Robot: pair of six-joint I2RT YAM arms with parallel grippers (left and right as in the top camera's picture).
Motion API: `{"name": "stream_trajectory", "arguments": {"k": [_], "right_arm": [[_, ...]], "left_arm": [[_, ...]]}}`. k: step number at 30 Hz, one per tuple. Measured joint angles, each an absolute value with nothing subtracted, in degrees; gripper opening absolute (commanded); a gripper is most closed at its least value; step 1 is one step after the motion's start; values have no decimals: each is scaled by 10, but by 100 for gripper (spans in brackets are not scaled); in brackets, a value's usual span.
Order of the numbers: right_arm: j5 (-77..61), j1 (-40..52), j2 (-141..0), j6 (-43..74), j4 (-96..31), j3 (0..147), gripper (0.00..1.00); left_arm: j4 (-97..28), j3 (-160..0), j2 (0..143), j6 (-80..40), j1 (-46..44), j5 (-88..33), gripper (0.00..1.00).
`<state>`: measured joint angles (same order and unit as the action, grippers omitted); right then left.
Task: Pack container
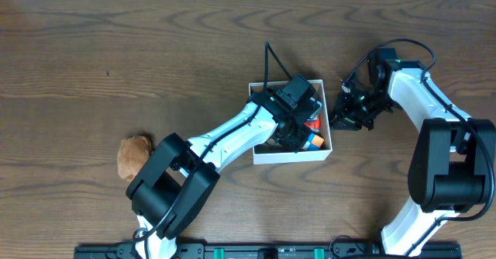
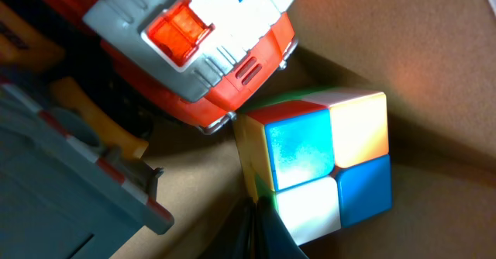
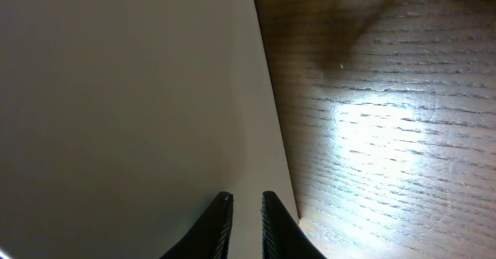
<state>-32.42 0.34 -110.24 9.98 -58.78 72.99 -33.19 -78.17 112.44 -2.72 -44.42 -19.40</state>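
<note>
The container is a small white-walled box at the table's middle, with a tan bottom. My left gripper reaches down into it; in the left wrist view its fingers are shut and empty, tips at the corner of a coloured two-by-two cube. A red, white and grey toy vehicle lies beside the cube. My right gripper is just outside the box's right wall. Its fingers are nearly together, with nothing between them.
A brown plush toy lies on the wooden table at the left, beside the left arm's base. A grey plastic toy part fills the left of the box. Orange and blue toy pieces show in the box.
</note>
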Motion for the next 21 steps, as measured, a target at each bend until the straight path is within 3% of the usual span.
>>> {"name": "stream_trajectory", "arguments": {"k": [21], "right_arm": [[-325, 3, -1102, 100, -586, 730, 16]], "left_arm": [[-330, -781, 1124, 16, -455, -227, 6]]}}
